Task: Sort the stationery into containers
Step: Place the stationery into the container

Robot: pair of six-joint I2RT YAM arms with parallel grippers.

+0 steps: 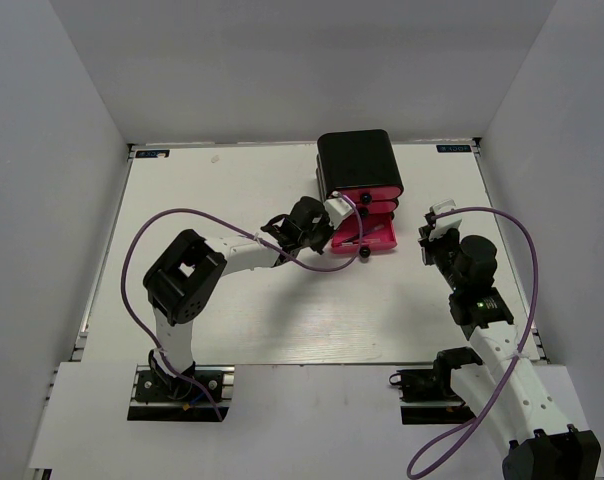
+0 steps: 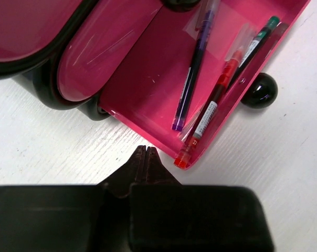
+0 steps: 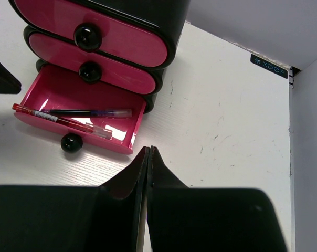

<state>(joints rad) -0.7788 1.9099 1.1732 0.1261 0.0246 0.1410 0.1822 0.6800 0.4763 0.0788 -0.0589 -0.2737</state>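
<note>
White walls box in the pale desk (image 1: 232,330). On the left, the left tool (image 2: 144,149) hangs pinched shut and empty, just beside the lowest glossy pink plastic drawer (image 2: 143,79). The drawer stands out of the rounded black case (image 1: 357,160), presumably so the thin purple pen (image 2: 192,71), thin red pen (image 2: 221,89) and thin green pen (image 2: 263,32) can lie inside. Farther right, the right tool (image 3: 149,149) is likewise closed and holds nothing.

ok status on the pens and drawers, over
Shut, empty: left gripper, right gripper. In open bottom drawer: red pen, purple pen, green pen. Closed: top drawer, middle drawer. Nothing blocking it.
</note>
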